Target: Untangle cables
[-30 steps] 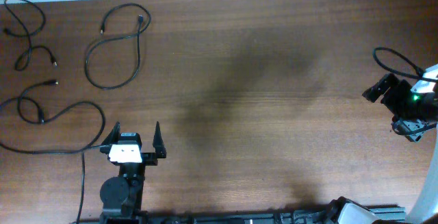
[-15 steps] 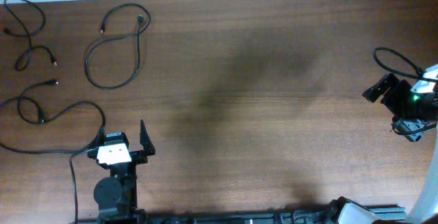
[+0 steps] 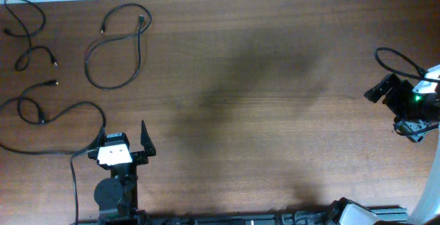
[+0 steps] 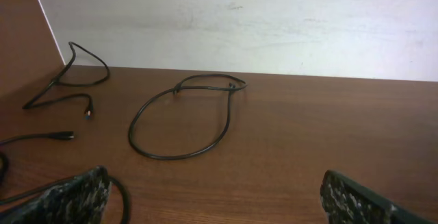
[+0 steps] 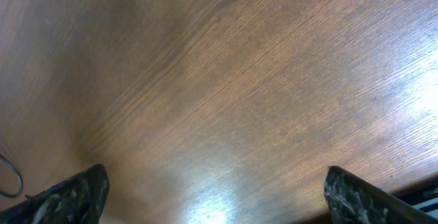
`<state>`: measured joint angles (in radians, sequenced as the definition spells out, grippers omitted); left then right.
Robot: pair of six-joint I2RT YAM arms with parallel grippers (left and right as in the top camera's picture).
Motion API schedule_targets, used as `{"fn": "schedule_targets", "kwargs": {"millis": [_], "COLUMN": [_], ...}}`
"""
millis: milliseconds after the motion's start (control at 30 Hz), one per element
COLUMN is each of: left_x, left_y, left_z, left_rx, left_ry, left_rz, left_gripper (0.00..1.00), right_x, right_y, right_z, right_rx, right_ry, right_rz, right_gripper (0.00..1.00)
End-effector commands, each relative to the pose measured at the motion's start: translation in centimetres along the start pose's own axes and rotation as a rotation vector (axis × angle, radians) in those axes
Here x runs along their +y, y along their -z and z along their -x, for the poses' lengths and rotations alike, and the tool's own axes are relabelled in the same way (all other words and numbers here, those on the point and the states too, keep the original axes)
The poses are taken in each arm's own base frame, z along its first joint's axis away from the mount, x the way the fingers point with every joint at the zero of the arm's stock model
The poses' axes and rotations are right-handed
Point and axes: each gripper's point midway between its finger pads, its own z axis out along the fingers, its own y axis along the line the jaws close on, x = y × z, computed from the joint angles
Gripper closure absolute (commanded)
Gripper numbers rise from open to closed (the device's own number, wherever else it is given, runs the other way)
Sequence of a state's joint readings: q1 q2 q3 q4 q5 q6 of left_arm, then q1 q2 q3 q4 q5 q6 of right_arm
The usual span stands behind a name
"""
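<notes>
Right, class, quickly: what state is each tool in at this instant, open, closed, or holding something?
Left tool: open, holding nothing.
Right tool: open, holding nothing.

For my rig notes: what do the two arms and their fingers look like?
Both arms are mostly black. The left arm carries a white block behind its fingers; the right arm shows a small green light. The fingers have dark, speckled pads.

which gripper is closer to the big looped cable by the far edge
Left. The left gripper is a short way from the looped cable, on its near side; the right gripper is far across, at the opposite edge.
</notes>
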<state>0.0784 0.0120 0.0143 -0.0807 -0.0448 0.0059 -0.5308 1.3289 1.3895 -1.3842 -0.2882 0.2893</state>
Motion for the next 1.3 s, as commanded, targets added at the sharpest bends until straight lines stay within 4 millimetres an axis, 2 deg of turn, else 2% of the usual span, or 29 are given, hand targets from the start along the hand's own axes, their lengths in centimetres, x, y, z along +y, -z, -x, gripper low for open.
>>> {"fn": "schedule_targets", "kwargs": {"millis": [0,567,633,800,967,1067,1267], "left_x": [0.3,0.3,0.3,0.3,0.3,0.3,0.3], "left_y": [0.0,0.0,0.0,0.0,0.0,0.0,0.0], "left_z": [-0.2,-0.2,-0.2,-0.2,-0.2,-0.2,-0.2], "left_rx": [0.004,0.004,0.004,0.004,0.004,0.004,0.004], "left_ry": [0.01,0.01,0.01,0.01,0.01,0.01,0.01], "left_rz": [0.016,0.016,0.016,0.016,0.016,0.016,0.016], "left_gripper": [0.01,0.01,0.01,0.01,0.01,0.01,0.01], "right_x": [-0.1,-0.1,-1.3,-2.0,0.1,2.9,5.2], "right_y": [0.4,0.4,0.5,0.4,-0.5,-1.2,-1.9], "right_z": [0.4,0.4,0.9,-1.4,-1.8,-2.2,-4.0], "right_rx": [-0.019,-0.022,-0.044,0.044,0.045,0.023,0.03], "right_ry": [-0.007,-0.006,0.028,0.016,0.121,0.255,0.388], "right_rz": [-0.005,-0.008,-0.077,-0.121,-0.109,-0.098,-0.101], "right_gripper": [0.01,0.01,0.01,0.01,0.01,0.01,0.01]}}
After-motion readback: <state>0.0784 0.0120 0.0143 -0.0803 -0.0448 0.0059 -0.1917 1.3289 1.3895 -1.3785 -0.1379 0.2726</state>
